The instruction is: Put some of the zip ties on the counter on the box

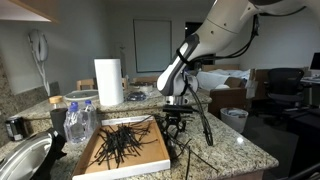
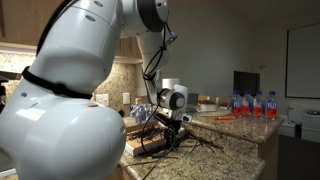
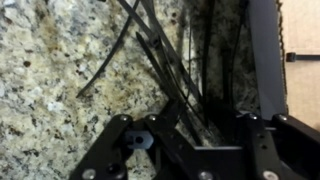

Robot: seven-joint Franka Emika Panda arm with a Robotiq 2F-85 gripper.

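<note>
A flat cardboard box (image 1: 150, 155) lies on the granite counter with a pile of black zip ties (image 1: 120, 143) on it. More loose black zip ties (image 3: 165, 60) lie on the counter just beside the box's edge (image 3: 300, 40). My gripper (image 1: 177, 125) points straight down onto these counter zip ties, right next to the box; it also shows in an exterior view (image 2: 172, 128). In the wrist view its fingers (image 3: 205, 135) stand apart with several zip ties running between them, close to the stone. I cannot see whether any tie is pinched.
A paper towel roll (image 1: 108, 82) stands behind the box, plastic water bottles (image 1: 80, 120) to its side, and a metal bowl (image 1: 25, 160) at the counter's near corner. Blue-capped bottles (image 2: 250, 103) stand at the far end. The counter edge (image 1: 250, 160) is close by.
</note>
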